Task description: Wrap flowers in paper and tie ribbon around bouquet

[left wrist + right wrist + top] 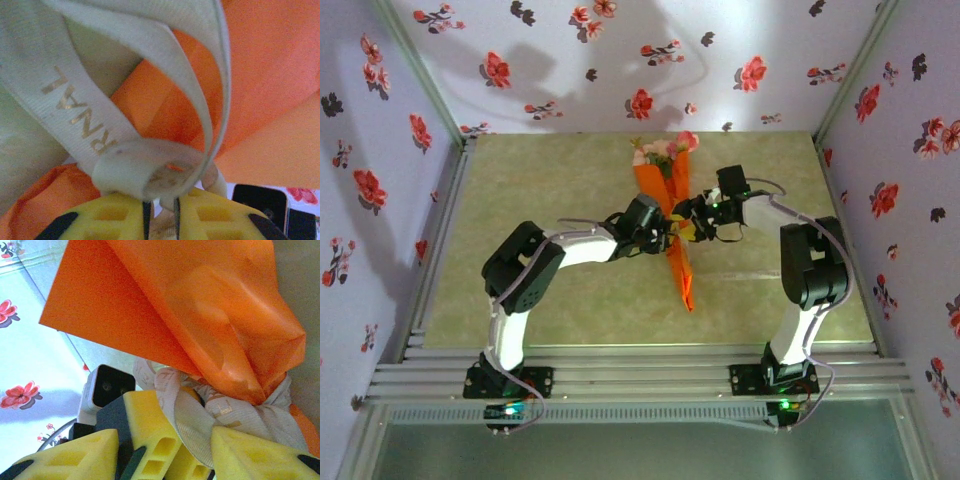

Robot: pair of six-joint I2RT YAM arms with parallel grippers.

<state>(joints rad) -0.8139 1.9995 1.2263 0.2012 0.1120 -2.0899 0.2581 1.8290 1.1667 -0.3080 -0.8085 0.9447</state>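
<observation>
1. Flowery wallpaper all round, greenish table [550, 190]. The bouquet [682, 270] is lying mid-table with its long axis running far to near, flowers [665, 150] pointing at the back wall and the tip aiming at the arm bases.
2. Both grippers are crowding the cone's waist: left gripper [665, 232] sitting on its left, right gripper [686, 218] on its right, equally near.
3. Left jaws are showing only a sliver of gap, with a ribbon [85, 120] loop curling at the tips. I can't tell if it's actually pinching.
4. Right jaws are standing apart, with ribbon bunching between them under the paper [200, 300].
5. My guess: any tightening pull is going sideways, across that axis.
</observation>
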